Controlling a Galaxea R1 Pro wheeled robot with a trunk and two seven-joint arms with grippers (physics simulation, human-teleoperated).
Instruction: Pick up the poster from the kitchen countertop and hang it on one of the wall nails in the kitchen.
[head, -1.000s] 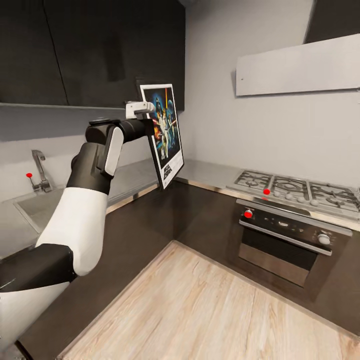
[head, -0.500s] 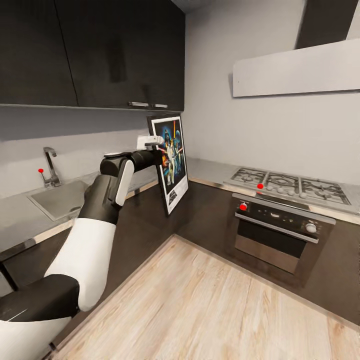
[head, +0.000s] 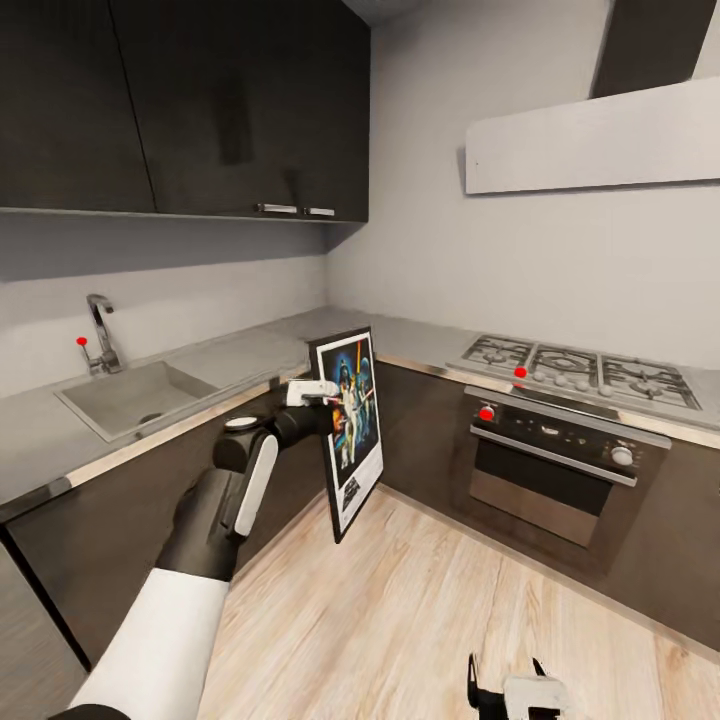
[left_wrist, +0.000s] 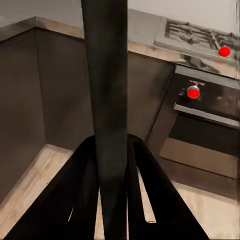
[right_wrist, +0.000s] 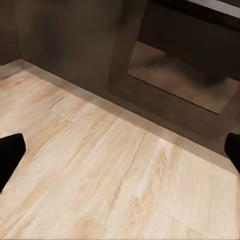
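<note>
The framed Star Wars poster hangs upright in front of the dark corner cabinets, below counter level and above the wooden floor. My left gripper is shut on its left edge. In the left wrist view that edge is a dark strip running up between the fingers. The pale grey kitchen countertop runs in an L behind it. Low near the floor, my right gripper is open, its black fingertips wide apart over bare planks. The wall nails are too small to make out.
A sink with a tap is set in the left counter. The gas hob and oven stand on the right under a pale hood. Dark upper cabinets hang over the left counter. Wooden floor spreads ahead.
My left arm has lowered the poster from in front of the upper cabinets to below the counter. The right gripper has come into the head view at the bottom edge.
</note>
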